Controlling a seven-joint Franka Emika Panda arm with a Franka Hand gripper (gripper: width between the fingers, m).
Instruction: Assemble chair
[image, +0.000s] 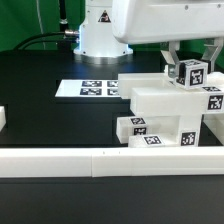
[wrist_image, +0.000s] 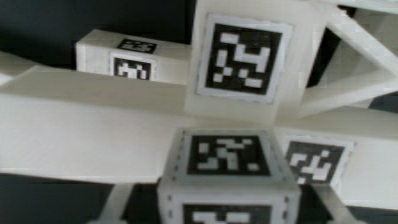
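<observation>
The chair parts (image: 170, 115) are chunky white tagged pieces stacked at the exterior view's right. A square tagged post (image: 190, 72) stands on top of them. My gripper (image: 190, 58) hangs over this post with one finger on each side. In the wrist view the post (wrist_image: 228, 160) sits between my fingers (wrist_image: 125, 200), with a dark finger pad at each side, and the jaws are closing on it. Behind the post are another tagged post (wrist_image: 249, 55), a tagged block (wrist_image: 125, 55) and slanted white braces (wrist_image: 347, 95).
The marker board (image: 90, 88) lies flat behind the parts, near the robot base (image: 100, 30). The long low white border rail (image: 100, 160) runs along the front. A small white piece (image: 3, 120) sits at the exterior view's left edge.
</observation>
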